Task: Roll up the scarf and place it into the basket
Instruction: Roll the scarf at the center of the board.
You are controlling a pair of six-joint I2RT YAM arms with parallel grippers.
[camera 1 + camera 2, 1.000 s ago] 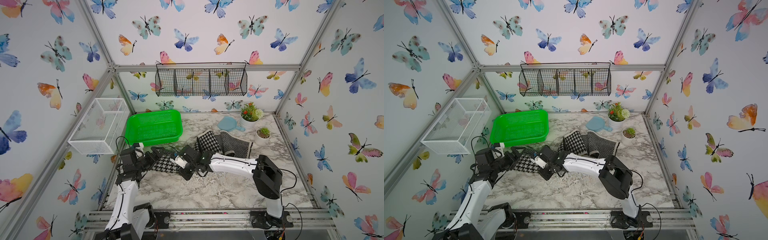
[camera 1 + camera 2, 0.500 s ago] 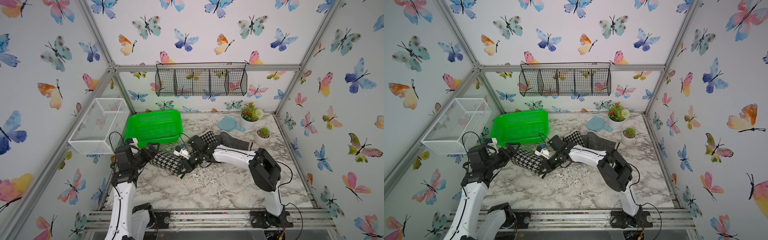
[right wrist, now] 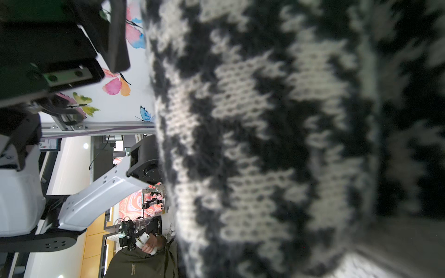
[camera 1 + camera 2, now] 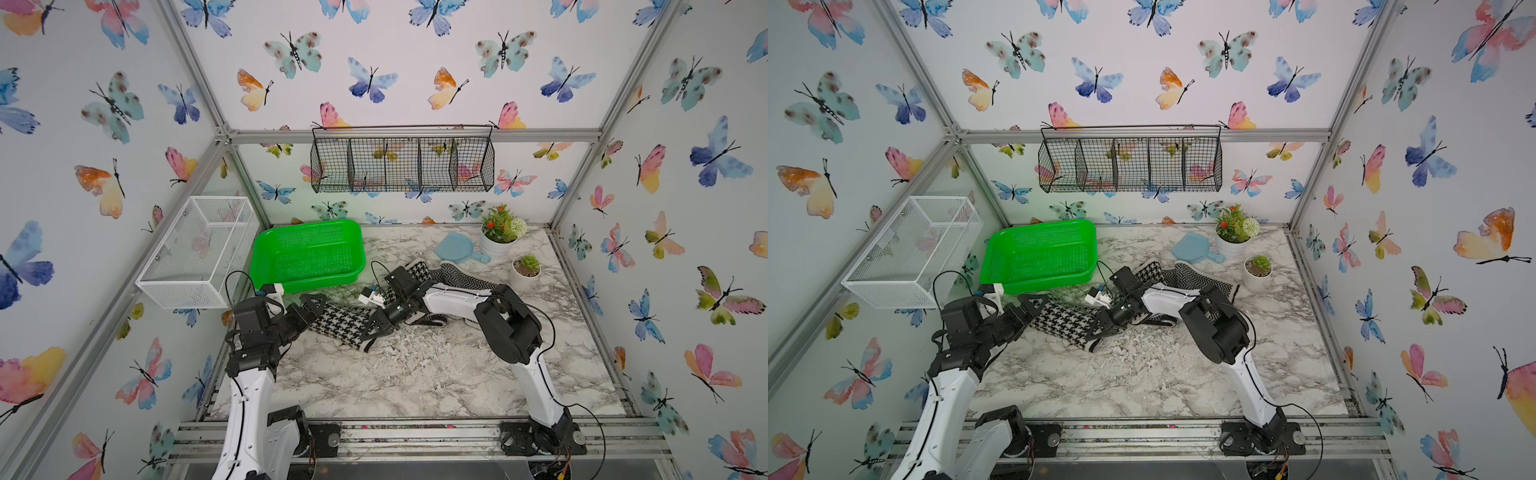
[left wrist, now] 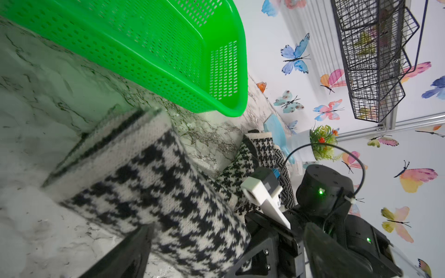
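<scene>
Over by the left wall the white wire-mesh box (image 4: 195,253) just hangs there, not involved. Next along, the left gripper (image 4: 311,308) has barely moved: a second ago it's already up off the left end of the roll, and now it still sits just beside that end. Its jaws are spread wide the whole time and hold nothing. Behind it the green basket (image 4: 305,283) is empty, so the scarf (image 4: 341,324) isn't in yet. Its houndstooth roll lies on the marble table (image 4: 415,374) just in front of the basket's front wall, about where it was. The right gripper (image 4: 371,332) looks pinched closed on the roll's right end. That arm's elbow has swung toward the back, so the forearm now lies over the unrolled tail, which runs off toward the blue hand mirror (image 4: 457,248) and two potted plants (image 4: 500,232). My read is the rolling's only partway done, so the basket step is a way off. The left wrist view shows the stacked layers at the roll's end and the basket's corner close behind, which the top views don't. The right wrist view is mostly close-up knit, with the left arm and its gripper visible at the left. Only the top views show how much tail is left.
</scene>
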